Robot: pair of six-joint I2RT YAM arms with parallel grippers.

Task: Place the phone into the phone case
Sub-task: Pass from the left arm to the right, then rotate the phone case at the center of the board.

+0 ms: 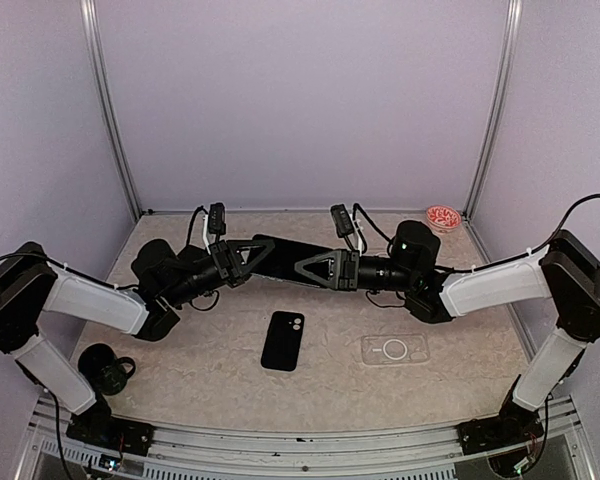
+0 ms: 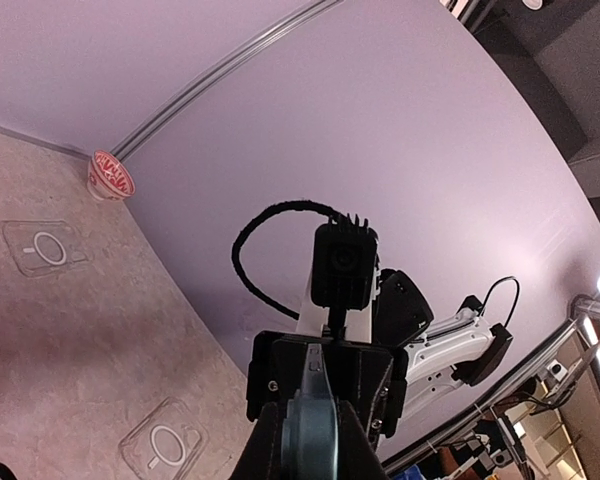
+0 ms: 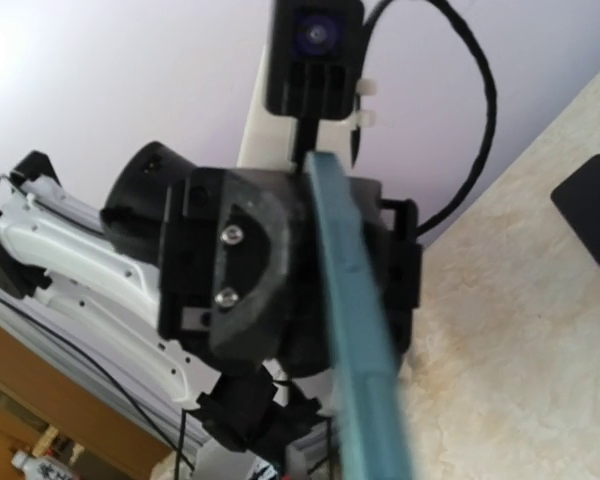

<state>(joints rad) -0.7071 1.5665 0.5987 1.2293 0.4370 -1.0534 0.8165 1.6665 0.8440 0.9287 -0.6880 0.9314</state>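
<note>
The left gripper pinched one end of the phone in mid-air. The right gripper met its far end, though I couldn't tell whether those jaws gripped it. A handover, I judged. Next the phone needed carrying down to the clear phone case on the table, below that gripper and to its outer side.

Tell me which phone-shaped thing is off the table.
The dark teal-edged slab, held up in mid-air. The black slab with a camera cutout and the clear plastic case lie flat on the table.
</note>
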